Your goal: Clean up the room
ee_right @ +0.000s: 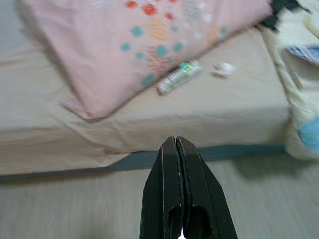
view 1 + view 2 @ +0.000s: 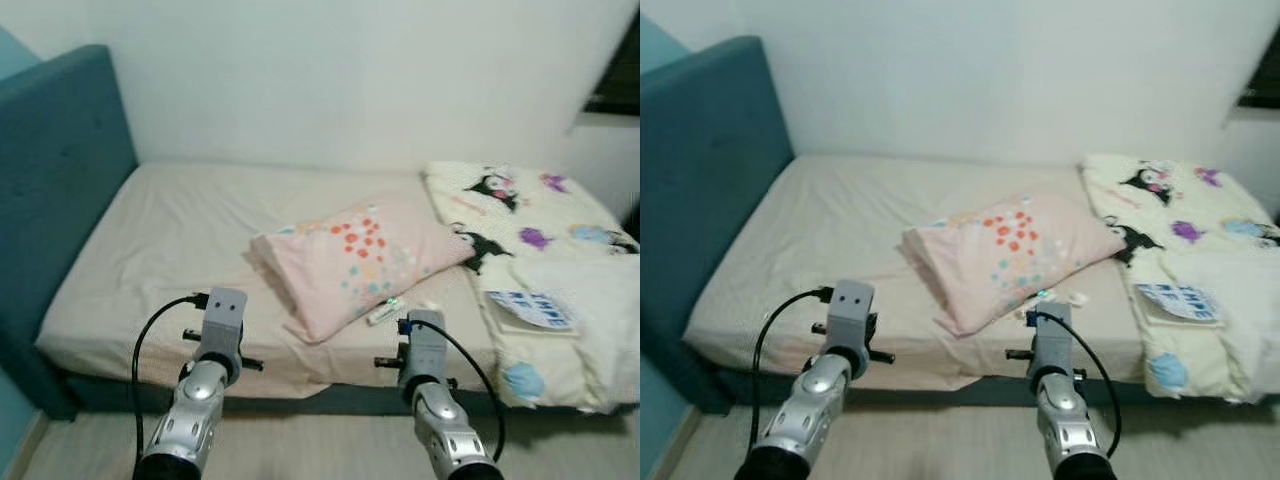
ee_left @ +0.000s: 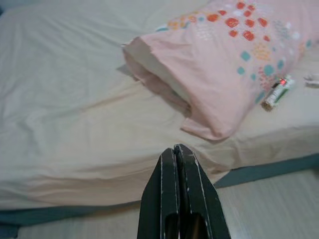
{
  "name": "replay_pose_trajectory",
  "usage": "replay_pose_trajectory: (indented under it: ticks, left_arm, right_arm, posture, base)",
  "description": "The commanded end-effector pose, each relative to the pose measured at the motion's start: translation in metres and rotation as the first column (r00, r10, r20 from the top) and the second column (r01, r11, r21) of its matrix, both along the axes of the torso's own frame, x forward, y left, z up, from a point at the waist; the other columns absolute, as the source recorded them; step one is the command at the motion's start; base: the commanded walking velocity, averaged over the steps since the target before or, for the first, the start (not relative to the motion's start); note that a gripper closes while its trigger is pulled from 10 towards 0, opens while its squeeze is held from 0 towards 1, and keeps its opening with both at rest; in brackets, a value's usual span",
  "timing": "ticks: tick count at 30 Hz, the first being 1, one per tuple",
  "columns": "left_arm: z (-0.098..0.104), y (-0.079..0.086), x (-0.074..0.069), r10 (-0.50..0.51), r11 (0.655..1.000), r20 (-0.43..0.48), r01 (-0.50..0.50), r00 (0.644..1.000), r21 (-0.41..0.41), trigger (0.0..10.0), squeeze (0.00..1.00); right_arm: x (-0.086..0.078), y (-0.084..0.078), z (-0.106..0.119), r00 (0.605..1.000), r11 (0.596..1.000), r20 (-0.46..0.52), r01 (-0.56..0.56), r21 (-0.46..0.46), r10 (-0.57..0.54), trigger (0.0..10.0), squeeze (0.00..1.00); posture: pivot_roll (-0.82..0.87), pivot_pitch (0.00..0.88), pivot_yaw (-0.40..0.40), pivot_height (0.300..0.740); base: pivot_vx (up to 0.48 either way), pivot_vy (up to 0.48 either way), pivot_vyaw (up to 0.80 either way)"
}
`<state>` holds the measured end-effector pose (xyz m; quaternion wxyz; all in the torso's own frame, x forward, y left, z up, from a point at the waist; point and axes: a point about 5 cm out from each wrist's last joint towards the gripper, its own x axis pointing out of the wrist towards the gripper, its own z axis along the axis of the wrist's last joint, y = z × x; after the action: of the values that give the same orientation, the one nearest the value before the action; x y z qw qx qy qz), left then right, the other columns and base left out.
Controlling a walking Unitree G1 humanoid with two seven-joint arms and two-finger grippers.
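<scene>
A pink pillow (image 2: 360, 260) with coloured dots lies askew in the middle of the bed (image 2: 170, 240), near its front edge. Beside its lower corner rests a small white and green tube (image 2: 382, 311), with a small crumpled white scrap (image 1: 222, 68) a little further along. A cream cartoon-print blanket (image 2: 530, 215) is bunched at the bed's right end. My left gripper (image 3: 175, 148) is shut and empty, held over the floor before the bed edge, short of the pillow. My right gripper (image 1: 175, 140) is likewise shut and empty, short of the tube.
A teal padded headboard (image 2: 55, 170) rises on the left. A blue and white booklet (image 2: 533, 308) lies on the blanket. White wall stands behind the bed, a dark window (image 2: 620, 75) at the far right. Pale wooden floor (image 1: 75, 209) runs along the bed front.
</scene>
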<state>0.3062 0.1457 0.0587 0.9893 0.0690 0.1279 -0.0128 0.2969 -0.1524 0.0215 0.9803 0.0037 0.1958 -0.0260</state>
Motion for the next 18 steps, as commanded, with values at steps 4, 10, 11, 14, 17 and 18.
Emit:
replay_pose_trajectory:
  ticks: [4,10,11,14,17,18]
  left_arm:
    - [-0.002,0.000,-0.001,0.015,1.000,-0.003,-0.015,1.000,-0.002,10.0,0.00]
    - [0.001,0.004,0.000,0.053,0.999,0.023,-0.053,0.998,-0.012,10.0,0.00]
    - [0.003,0.003,0.001,0.047,0.998,0.033,-0.046,0.998,-0.034,10.0,0.00]
    - [0.004,-0.001,0.000,0.027,0.998,0.041,-0.025,0.999,-0.057,10.0,0.00]
    - [0.008,-0.004,0.000,0.012,0.999,0.074,-0.009,0.997,-0.034,10.0,0.00]
    - [0.008,-0.004,0.000,0.012,0.999,0.074,-0.009,0.997,-0.034,10.0,0.00]
  right_arm:
    - [0.001,0.000,0.003,1.000,1.000,0.018,-0.006,-0.015,0.006,10.0,0.00]
    - [0.004,0.005,0.009,0.996,0.998,0.065,-0.053,-0.042,0.055,10.0,0.00]
    - [0.005,0.008,0.012,0.993,0.996,0.091,-0.074,-0.046,0.078,10.0,0.00]
    - [0.007,0.013,0.017,0.984,0.992,0.137,-0.106,-0.067,0.114,10.0,0.00]
    - [0.007,0.020,0.022,0.974,0.987,0.161,-0.147,-0.066,0.156,10.0,0.00]
    - [0.007,0.020,0.022,0.974,0.987,0.161,-0.147,-0.066,0.156,10.0,0.00]
  posture:
    - [0.04,0.000,-0.056,0.740]
    - [0.04,0.000,-0.055,0.740]
    - [0.04,0.000,-0.055,0.740]
    - [0.04,0.000,-0.055,0.740]
    - [0.03,0.000,-0.059,0.740]
    - [0.03,0.000,-0.059,0.740]
  base:
    - [0.000,0.000,-0.80]
    - [0.000,0.000,-0.80]
    - [0.000,0.000,-0.80]
    - [0.000,0.000,-0.53]
    - [0.000,0.000,0.00]
    - [0.000,0.000,0.00]
